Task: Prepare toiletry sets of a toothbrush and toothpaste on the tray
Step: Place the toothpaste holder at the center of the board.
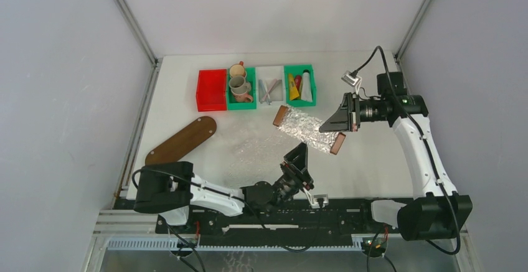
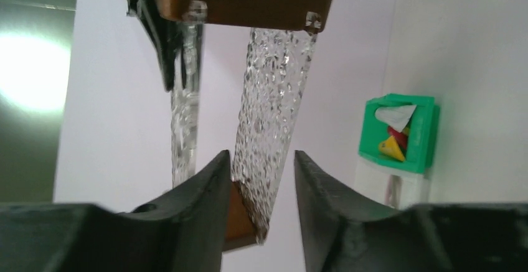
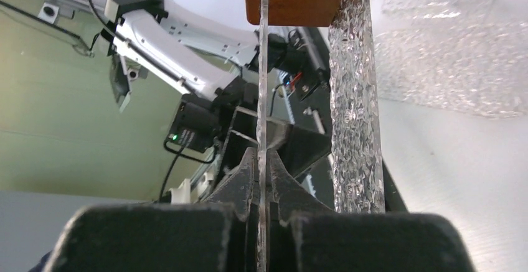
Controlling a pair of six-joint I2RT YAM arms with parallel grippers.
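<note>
Tray of clear dimpled plastic (image 1: pixel 305 129) with brown wooden ends hangs off the table (image 1: pixel 373 160), my right claw (image 3: pixel 263 160) clamped on its thin, stiff, slick wall; a wooden end looks safer. My left claw (image 2: pixel 261 172) gapes around another wall, contact unclear. Light slim toothbrushes (image 1: pixel 269 89) fill the white bin (image 1: pixel 269 68), soft tubes (image 1: pixel 297 88) the green bin (image 1: pixel 312 85), barely legible.

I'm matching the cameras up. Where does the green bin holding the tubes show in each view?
Top external: the green bin is at upper centre, just beyond the clear tray.
Left wrist: at the right, at mid-height.
Right wrist: not in it.
Shared landmark: the clear tray with wooden ends, also seen in left wrist and right wrist.
</note>
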